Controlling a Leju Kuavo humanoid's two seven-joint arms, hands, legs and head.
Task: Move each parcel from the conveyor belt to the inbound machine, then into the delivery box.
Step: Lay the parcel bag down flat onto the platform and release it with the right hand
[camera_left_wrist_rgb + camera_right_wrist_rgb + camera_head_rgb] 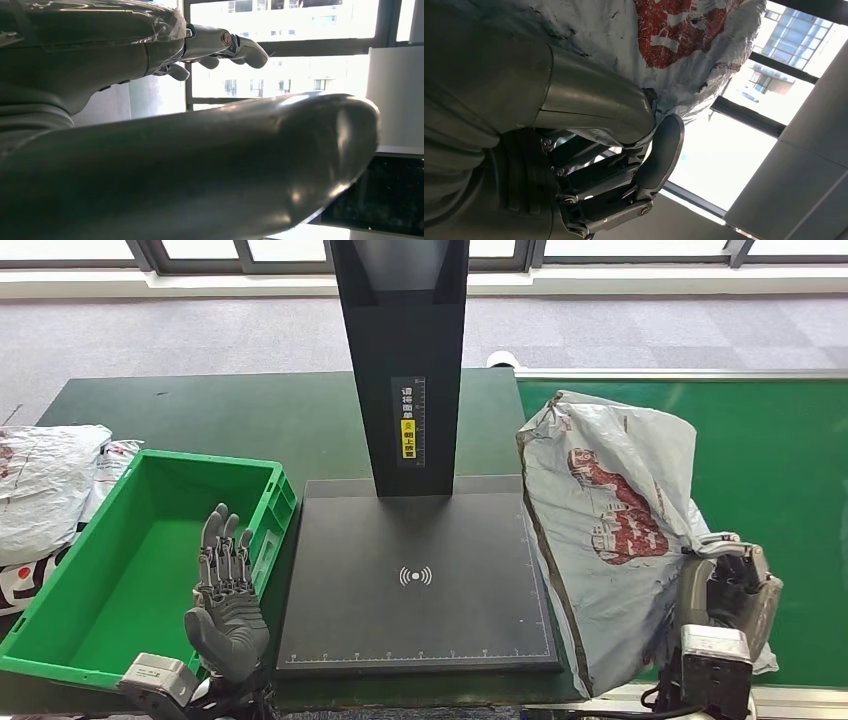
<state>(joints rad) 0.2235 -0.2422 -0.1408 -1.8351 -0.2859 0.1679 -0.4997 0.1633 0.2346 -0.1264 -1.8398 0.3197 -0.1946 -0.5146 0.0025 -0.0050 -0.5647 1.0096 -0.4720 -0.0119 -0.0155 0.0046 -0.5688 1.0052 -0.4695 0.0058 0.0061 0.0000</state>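
Note:
A grey plastic parcel (610,540) with a red print hangs upright between the green conveyor belt (790,470) and the black inbound machine's plate (415,580). My right hand (725,585) grips it from behind at its lower right. In the right wrist view the thumb (589,100) presses against the parcel (674,35) and the dark fingers (659,150) curl under it. My left hand (225,590) is raised with fingers spread and nothing in it, over the near right corner of the green delivery box (140,560). In the left wrist view its fingers (225,45) stretch out apart.
The machine's black post (400,360) rises behind the plate. More grey parcels (45,480) lie on the dark green table left of the box. The conveyor's metal rail (680,373) runs along its far edge.

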